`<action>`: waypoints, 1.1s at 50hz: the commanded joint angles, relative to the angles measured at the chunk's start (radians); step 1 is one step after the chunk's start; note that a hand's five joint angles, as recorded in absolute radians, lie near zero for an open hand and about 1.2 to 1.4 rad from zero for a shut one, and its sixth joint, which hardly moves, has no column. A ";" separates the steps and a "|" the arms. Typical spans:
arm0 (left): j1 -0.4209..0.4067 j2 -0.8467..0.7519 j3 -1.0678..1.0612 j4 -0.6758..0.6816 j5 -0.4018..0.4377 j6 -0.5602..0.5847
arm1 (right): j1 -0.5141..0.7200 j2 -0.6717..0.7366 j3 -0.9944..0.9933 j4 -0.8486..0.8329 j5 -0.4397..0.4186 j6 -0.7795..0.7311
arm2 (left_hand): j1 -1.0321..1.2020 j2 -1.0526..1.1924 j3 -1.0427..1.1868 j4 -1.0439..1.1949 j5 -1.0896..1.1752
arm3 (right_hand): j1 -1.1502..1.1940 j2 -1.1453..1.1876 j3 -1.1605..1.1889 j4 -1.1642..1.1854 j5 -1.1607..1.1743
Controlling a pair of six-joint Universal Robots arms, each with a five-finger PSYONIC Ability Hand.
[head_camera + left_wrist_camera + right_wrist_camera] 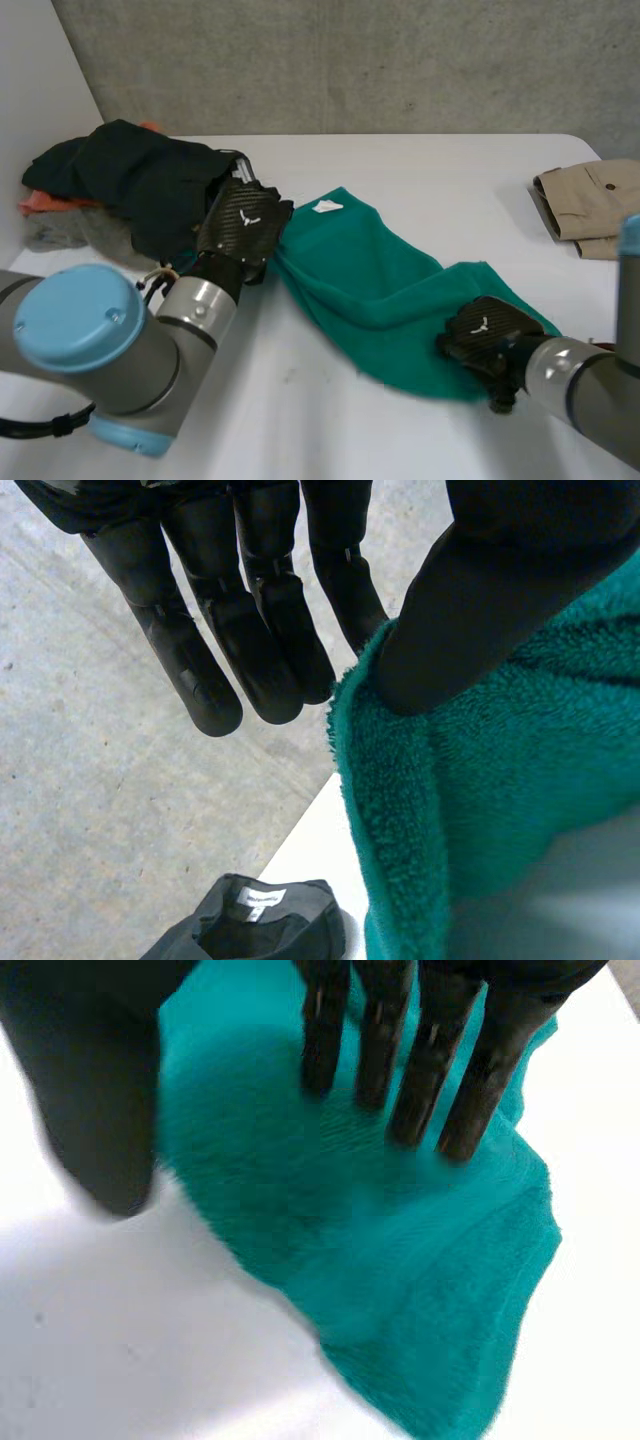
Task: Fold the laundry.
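Head view: a teal towel (380, 290) lies stretched diagonally across the white surface (300, 400). The left robot hand (240, 228) is at the towel's far end and the right robot hand (485, 340) is on its near end.

Left wrist view: the thumb (450, 620) and a straight finger pinch the towel's edge.

Right wrist view: straight, spread fingers (400, 1070) rest on the towel, gripping nothing.

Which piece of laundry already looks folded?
The beige garment at the table's right edge, stacked in flat layers; the teal towel lies stretched out, the dark clothes heaped.
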 commanded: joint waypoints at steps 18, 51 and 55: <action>-0.054 0.100 -0.091 -0.029 -0.002 0.001 | -0.178 0.186 -0.467 0.042 -0.187 0.249 | 0.288 0.197 0.201 0.192 0.229 | -0.204 -0.318 -0.360 -0.362 -0.353; -0.043 0.164 -0.075 -0.035 -0.002 0.002 | -0.175 0.480 -0.724 0.157 -0.206 0.205 | 0.288 0.197 0.201 0.192 0.229 | 1.017 0.903 0.861 0.860 0.869; -0.025 0.184 -0.075 -0.035 -0.002 -0.001 | -0.184 0.352 -0.628 0.186 -0.207 0.159 | 0.288 0.197 0.201 0.192 0.229 | 1.017 0.903 0.861 0.860 0.869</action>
